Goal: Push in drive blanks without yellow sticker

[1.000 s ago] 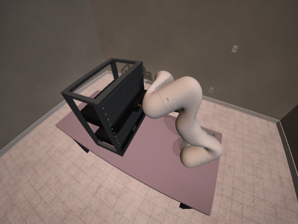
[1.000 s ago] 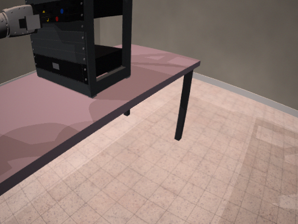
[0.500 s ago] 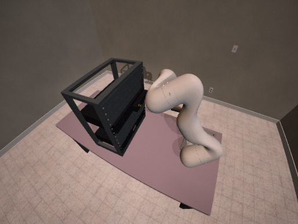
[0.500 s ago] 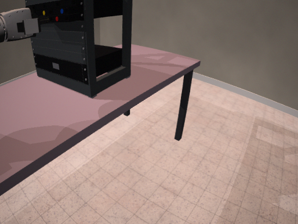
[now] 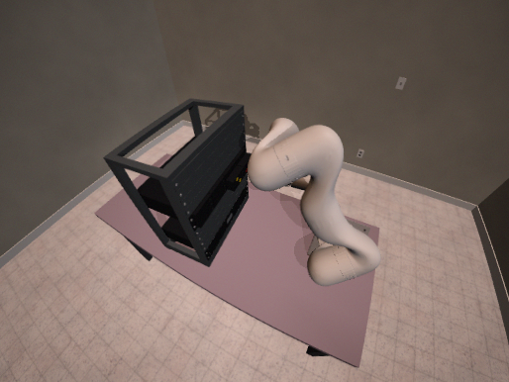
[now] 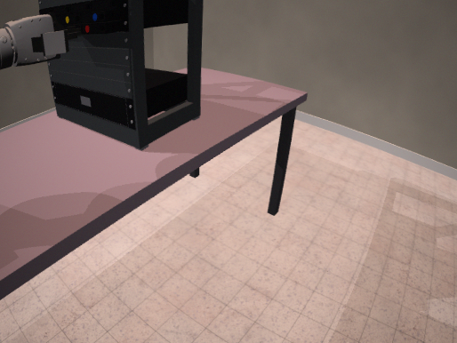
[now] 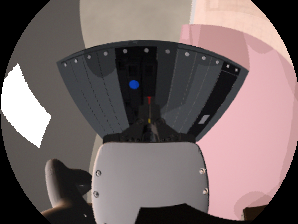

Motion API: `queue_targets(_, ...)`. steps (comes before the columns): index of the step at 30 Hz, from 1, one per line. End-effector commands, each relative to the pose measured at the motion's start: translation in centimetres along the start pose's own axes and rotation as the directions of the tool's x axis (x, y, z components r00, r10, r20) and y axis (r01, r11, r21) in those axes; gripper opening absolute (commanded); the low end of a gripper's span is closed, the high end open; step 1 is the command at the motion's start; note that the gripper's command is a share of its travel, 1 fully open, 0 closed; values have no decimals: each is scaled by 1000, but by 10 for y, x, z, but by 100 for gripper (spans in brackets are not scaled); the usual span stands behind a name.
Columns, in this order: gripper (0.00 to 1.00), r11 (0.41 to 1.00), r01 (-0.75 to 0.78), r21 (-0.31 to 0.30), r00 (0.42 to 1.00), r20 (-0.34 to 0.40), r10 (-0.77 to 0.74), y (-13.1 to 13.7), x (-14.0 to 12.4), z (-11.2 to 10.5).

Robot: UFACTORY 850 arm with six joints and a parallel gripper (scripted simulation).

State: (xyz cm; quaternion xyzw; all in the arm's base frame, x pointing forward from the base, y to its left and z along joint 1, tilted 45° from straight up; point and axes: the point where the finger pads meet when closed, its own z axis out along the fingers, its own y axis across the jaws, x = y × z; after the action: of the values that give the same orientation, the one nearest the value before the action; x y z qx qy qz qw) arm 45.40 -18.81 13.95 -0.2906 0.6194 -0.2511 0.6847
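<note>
The black rack (image 5: 188,173) stands on the mauve table, its front facing my arm. In the exterior view the chassis front shows a yellow sticker (image 6: 67,19), a blue sticker (image 6: 94,17) and a red sticker (image 6: 87,28). My gripper (image 6: 73,32) is shut and empty, its tips level with the red sticker and just left of it, close to the chassis front. In the wrist view the shut fingers (image 7: 152,125) point at the chassis; the blue sticker (image 7: 133,84) lies up and left of them, and a sliver of red (image 7: 149,100) shows just above them. I cannot tell whether the tips touch the blank.
A second black unit with a grey label (image 6: 85,101) sits low in the rack. The table edge (image 6: 222,142) runs diagonally, with a table leg (image 6: 280,164) below. My arm's elbow (image 5: 317,163) arches over the table beside the rack.
</note>
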Motion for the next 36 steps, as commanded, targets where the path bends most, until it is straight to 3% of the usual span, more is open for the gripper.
queue_targets(1, 0, 1000, 1, 1, 1000, 0, -1, -1, 0, 17)
queue_targets(6, 0, 1000, 1, 1, 1000, 0, -1, -1, 0, 36)
queue_targets(36, 0, 1000, 1, 1, 1000, 0, -1, -1, 0, 46)
